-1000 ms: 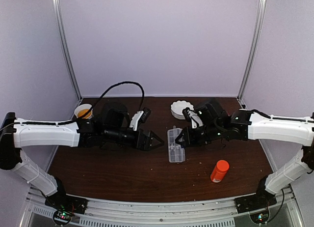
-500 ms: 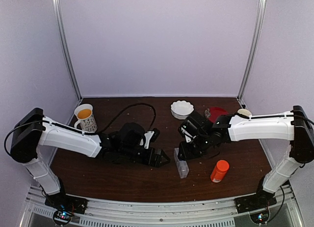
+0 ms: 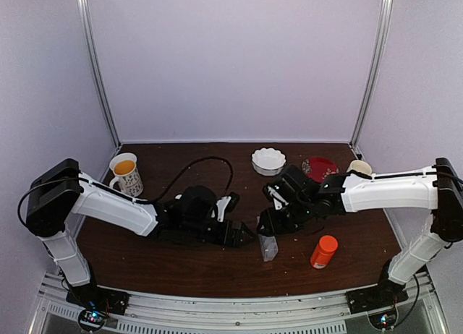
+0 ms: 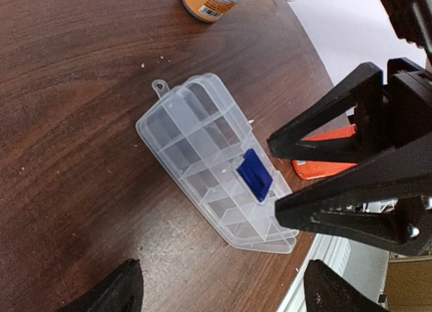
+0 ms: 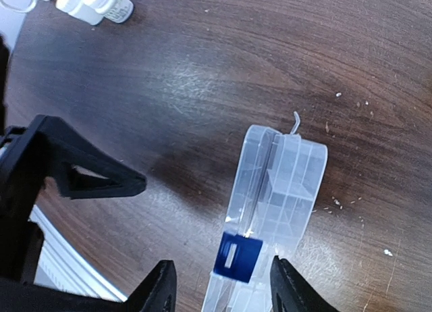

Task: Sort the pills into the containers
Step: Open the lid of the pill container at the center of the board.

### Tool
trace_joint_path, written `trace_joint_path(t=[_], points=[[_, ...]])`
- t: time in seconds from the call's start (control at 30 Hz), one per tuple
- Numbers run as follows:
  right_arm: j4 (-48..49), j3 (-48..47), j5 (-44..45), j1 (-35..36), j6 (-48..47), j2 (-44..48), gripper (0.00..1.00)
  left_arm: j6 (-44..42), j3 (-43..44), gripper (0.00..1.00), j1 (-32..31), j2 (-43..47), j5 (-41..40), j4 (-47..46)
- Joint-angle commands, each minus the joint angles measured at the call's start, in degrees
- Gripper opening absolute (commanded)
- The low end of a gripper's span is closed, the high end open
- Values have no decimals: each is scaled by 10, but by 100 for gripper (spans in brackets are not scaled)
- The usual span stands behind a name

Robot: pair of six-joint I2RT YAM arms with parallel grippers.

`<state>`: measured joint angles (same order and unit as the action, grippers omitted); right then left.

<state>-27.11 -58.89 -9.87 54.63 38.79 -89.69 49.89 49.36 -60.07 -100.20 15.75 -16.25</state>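
Brown table (image 3: 181,265) — clear organizer box (image 3: 268,247) lies near middle. Left gripper (image 3: 244,237) just left of box, jaws wide apart, empty. Right gripper (image 3: 265,227) straddles box's blue latch (image 4: 255,175) end — jaws apart, not clamped. Orange bottle (image 3: 323,251) right of box.

The dark wooden counter (image 3: 173,265) carries a clear organizer box (image 3: 268,247). Just right of the box sits an orange bottle (image 3: 323,251). Behind the box are a white scalloped bowl (image 3: 268,160) and a red plate (image 3: 319,167). Far to its left is a mug (image 3: 124,173) of orange liquid. Pale specks (image 5: 337,94) dot the wood beside the box.
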Motion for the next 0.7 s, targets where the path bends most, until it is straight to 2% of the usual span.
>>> trace_joint_path(t=[0.0, 0.13, 0.33, 0.67], points=[[67, 41, -23, -9, 25, 57, 50, 9, 6, 85, -2, -13, 15, -46], [68, 62, -12, -23, 28, 99, 51, 10, 14, 85, -3, -19, 18, -43], [11, 69, 22, -29, 1, 118, 50, 10, 34, 84, -3, -30, 26, -34], [29, 109, -17, -26, -12, 116, 55, 12, 80, 84, -2, -68, 56, -22]])
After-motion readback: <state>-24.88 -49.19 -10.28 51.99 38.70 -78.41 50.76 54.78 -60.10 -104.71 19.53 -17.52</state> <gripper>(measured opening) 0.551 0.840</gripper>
